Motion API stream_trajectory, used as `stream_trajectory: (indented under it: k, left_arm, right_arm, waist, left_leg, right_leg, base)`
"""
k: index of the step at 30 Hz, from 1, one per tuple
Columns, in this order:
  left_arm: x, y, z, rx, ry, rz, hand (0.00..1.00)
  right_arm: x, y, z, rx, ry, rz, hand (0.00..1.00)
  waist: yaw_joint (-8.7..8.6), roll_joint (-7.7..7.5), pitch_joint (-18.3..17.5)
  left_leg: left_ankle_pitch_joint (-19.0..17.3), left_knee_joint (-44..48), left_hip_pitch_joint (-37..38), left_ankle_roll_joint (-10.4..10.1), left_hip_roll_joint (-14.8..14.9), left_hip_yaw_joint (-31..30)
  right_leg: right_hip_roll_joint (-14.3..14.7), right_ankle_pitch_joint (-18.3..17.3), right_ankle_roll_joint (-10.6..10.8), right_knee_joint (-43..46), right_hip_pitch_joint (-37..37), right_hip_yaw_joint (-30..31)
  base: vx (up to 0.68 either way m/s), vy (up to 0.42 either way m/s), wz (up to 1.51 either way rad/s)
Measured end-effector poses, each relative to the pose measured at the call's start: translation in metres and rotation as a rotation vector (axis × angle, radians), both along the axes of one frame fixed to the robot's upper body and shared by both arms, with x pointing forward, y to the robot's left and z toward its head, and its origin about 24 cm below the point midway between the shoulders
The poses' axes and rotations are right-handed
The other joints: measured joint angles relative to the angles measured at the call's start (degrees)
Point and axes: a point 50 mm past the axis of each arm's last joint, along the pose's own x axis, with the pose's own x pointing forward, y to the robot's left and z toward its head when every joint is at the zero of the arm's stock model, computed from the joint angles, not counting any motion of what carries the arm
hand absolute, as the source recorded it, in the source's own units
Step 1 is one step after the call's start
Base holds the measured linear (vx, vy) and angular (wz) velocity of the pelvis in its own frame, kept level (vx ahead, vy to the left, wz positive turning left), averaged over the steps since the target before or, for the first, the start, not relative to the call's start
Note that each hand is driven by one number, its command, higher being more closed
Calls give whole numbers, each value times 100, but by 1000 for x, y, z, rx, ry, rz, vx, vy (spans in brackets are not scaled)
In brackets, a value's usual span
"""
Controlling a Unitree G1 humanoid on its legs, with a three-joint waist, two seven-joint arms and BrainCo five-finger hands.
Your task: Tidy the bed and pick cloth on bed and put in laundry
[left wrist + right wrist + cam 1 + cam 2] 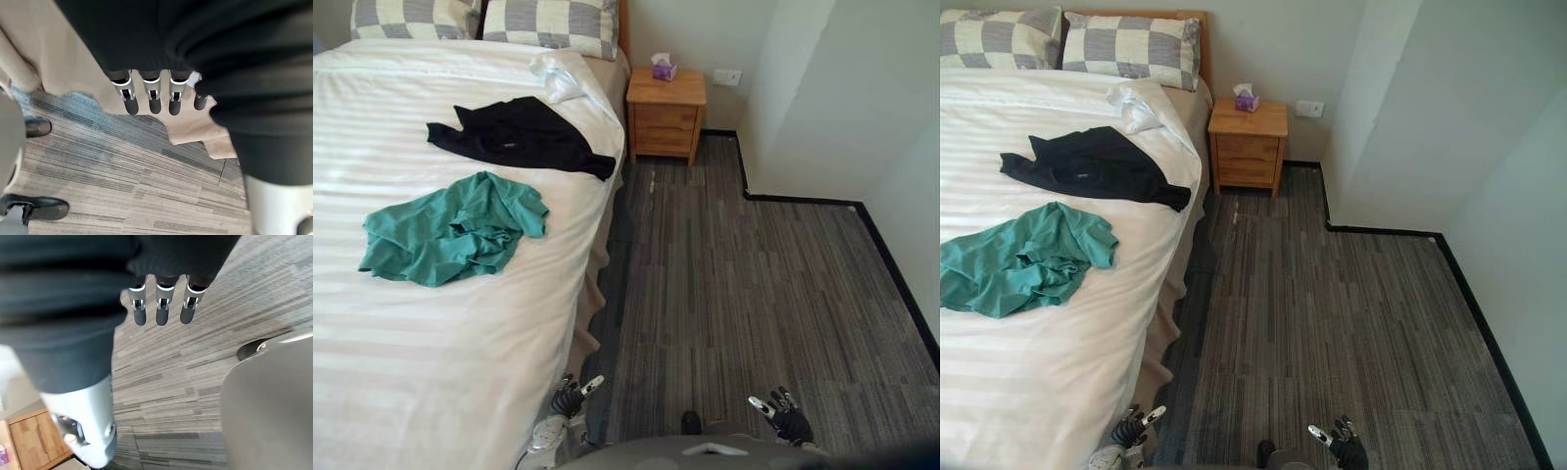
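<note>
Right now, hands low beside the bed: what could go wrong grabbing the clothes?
1. The crumpled green cloth lies on the white striped bed sheet; the left hand could pinch the sheet too and drag it.
2. The black garment lies farther up, one end at the mattress edge; a partial grasp might drop it on the grey carpet.

This was a bedroom. A wide bed [431, 372] with a white striped cover stood with its head at the wall, and two checked pillows [548, 24] lay there. Just beside it was a small wooden nightstand [666, 113] with a tissue box [664, 69] on top. A wall socket [727, 76] was near it, and grey carpet [754, 294] covered the floor.
</note>
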Motion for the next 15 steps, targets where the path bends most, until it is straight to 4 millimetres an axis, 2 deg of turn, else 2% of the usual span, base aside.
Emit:
stream_trajectory:
  k: [1, 4, 10, 11, 15]
  left_arm:
    - [1, -1, 0, -3, 12, 3, 0]
    - [-2, -3, -3, 7, 55, 6, 0]
    - [-8, 1, -5, 17, 95, 51, 0]
    - [-16, 7, -7, 11, 132, 116, 0]
    - [-16, 7, -7, 11, 132, 116, 0]
  right_arm:
    - [4, -1, 1, -7, -2, 5, 0]
    - [9, -1, -1, 12, 19, 8, 0]
    - [7, 1, -5, 45, 80, 17, 0]
    - [13, 17, -9, 130, 110, 90, 0]
    - [13, 17, -9, 130, 110, 90, 0]
  waist:
    - [10, -12, -3]
    - [-1, 81, 33]
    - [66, 39, 5]
    - [124, -66, -177]
    - [124, -66, -177]
  left_leg:
    - [0, 31, -25, 1, -4, -13]
    - [52, 52, -60, 43, -67, -48]
    - [183, 33, -109, 91, -101, -153]
    - [139, -247, -101, 101, -154, -316]
    - [139, -247, -101, 100, -154, -316]
  right_leg:
    - [2, 3, -2, -93, 34, -1]
    - [3, 111, 6, -359, 145, 4]
    - [-12, 557, 24, -1184, 531, 10]
    - [5, 1127, 49, -1881, 614, -37]
    - [4, 1127, 49, -1881, 614, -39]
  base:
    - [93, -23, -5]
    - [54, 0, -2]
    - [-2, 12, 4]
    - [0, 0, 0]
    - [0, 0, 0]
